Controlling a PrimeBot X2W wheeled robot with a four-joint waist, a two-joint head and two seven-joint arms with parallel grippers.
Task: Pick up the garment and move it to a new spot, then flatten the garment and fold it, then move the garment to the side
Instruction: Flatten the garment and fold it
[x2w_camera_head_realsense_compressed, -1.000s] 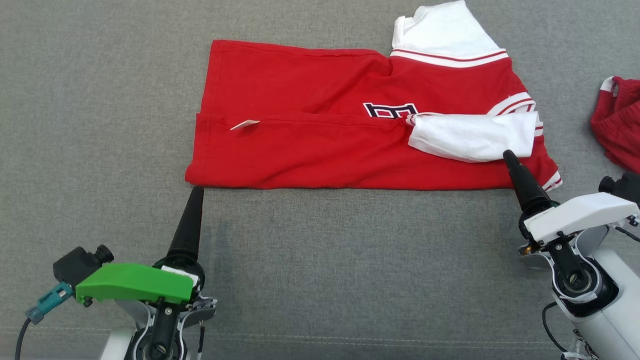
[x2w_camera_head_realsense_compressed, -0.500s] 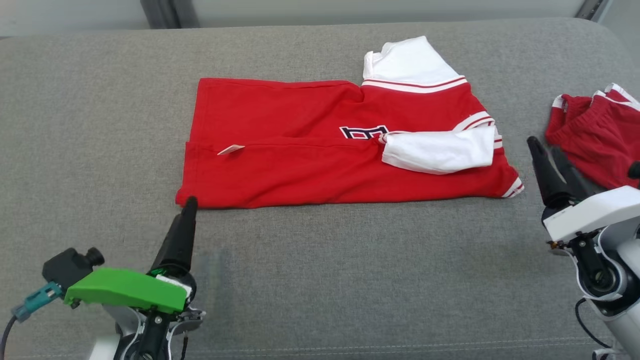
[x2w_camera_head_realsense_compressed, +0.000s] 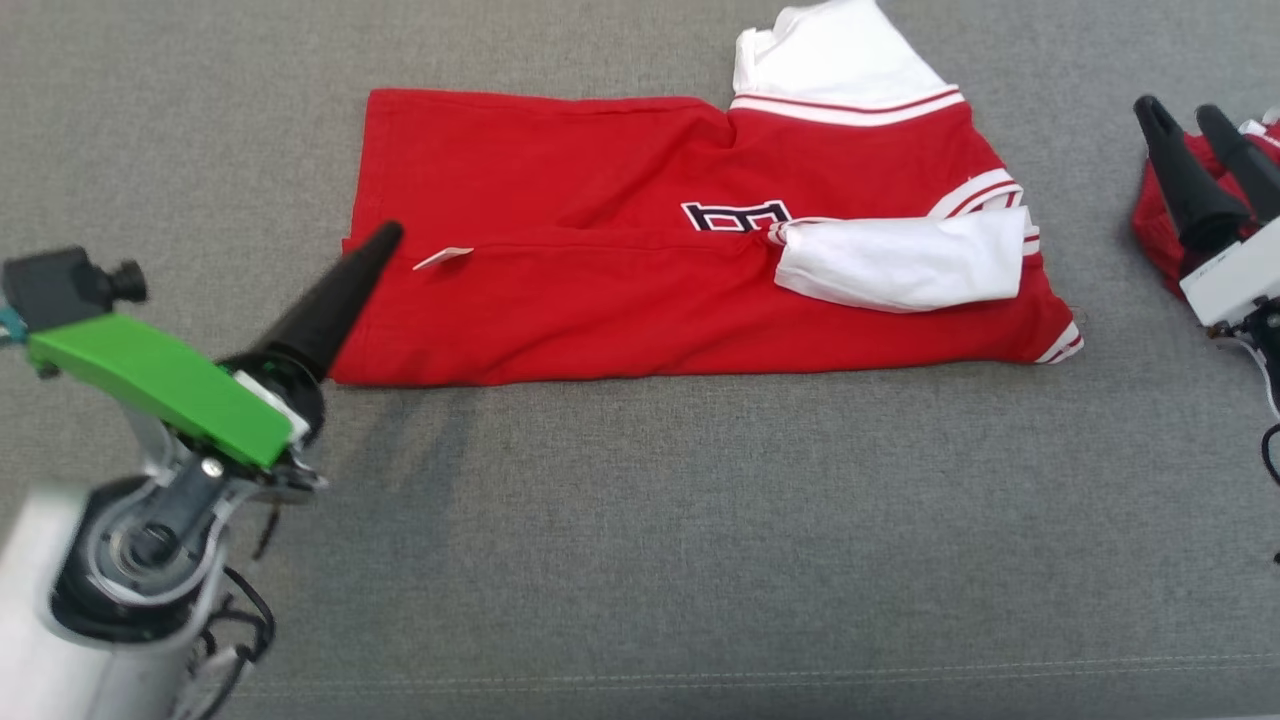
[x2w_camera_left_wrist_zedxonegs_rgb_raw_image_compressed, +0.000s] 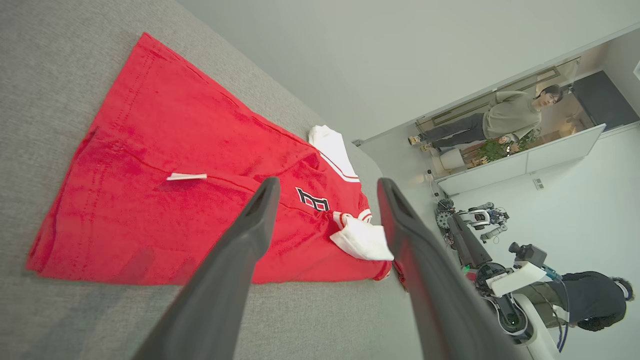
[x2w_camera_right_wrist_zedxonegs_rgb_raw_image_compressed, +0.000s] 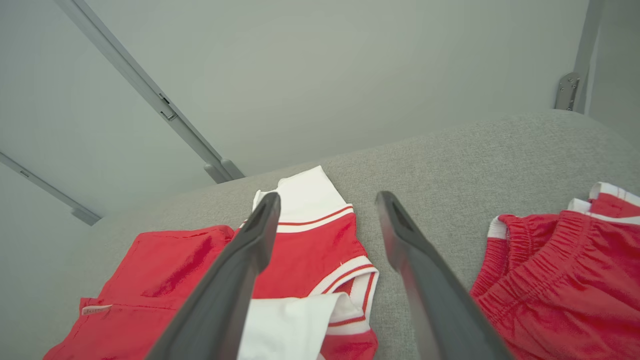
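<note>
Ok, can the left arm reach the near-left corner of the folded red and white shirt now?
Probably yes. The left gripper hovers open right beside that corner of the red and white shirt, and nothing lies on the grey fabric surface between them.

Left end effector (x2w_camera_left_wrist_zedxonegs_rgb_raw_image_compressed: 327, 186) spread wide, empty, over folded red garment (x2w_camera_left_wrist_zedxonegs_rgb_raw_image_compressed: 150, 220) on grey cushion (x2w_camera_left_wrist_zedxonegs_rgb_raw_image_compressed: 40, 75); person (x2w_camera_left_wrist_zedxonegs_rgb_raw_image_compressed: 510, 117) standing beyond.

Soft matt red-and-white cloth garment (x2w_camera_head_realsense_compressed: 640, 250) on rough, woven grey fabric surface (x2w_camera_head_realsense_compressed: 700, 520); smooth dark matt plastic-looking fingers (x2w_camera_left_wrist_zedxonegs_rgb_raw_image_compressed: 225, 280).
</note>
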